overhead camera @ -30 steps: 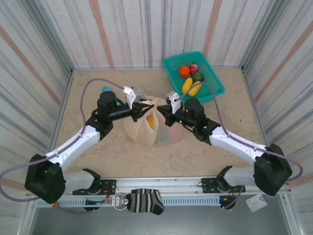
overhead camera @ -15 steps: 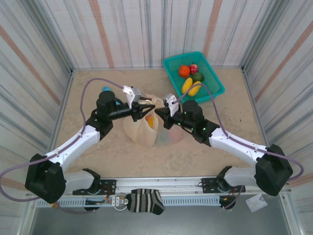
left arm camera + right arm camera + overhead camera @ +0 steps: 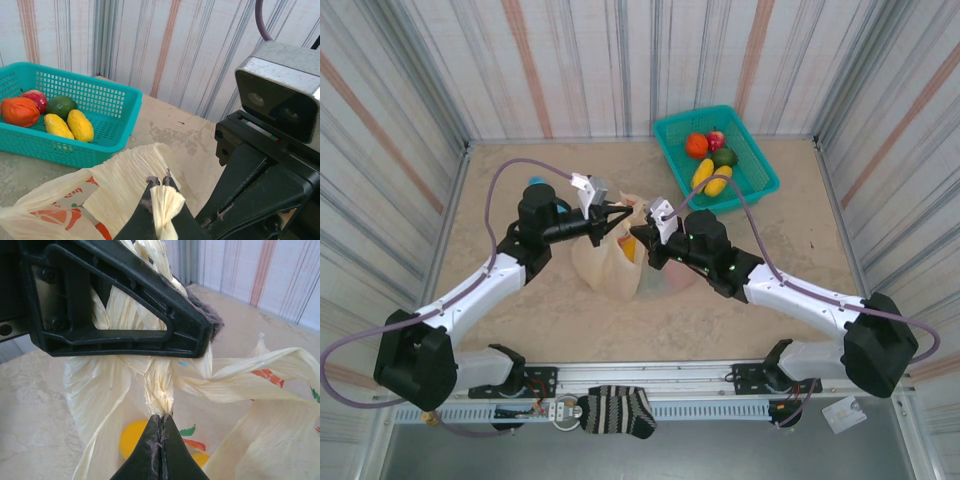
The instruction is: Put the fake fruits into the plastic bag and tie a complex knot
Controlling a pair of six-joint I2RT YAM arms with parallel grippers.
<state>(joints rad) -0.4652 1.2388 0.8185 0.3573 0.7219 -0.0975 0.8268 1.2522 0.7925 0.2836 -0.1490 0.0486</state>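
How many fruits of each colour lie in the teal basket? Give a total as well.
yellow fruits: 2
orange fruit: 1
red fruit: 1
green fruit: 1
Total in the teal basket: 5

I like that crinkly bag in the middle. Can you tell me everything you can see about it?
The bag is thin, cream plastic you can partly see through, with red-orange fruit prints. It sits on the table between the two arms. A yellow fruit shows through its side. Its top is bunched into twisted, wrinkly strips. The left fingers are shut on one strip and the right fingers pinch another.
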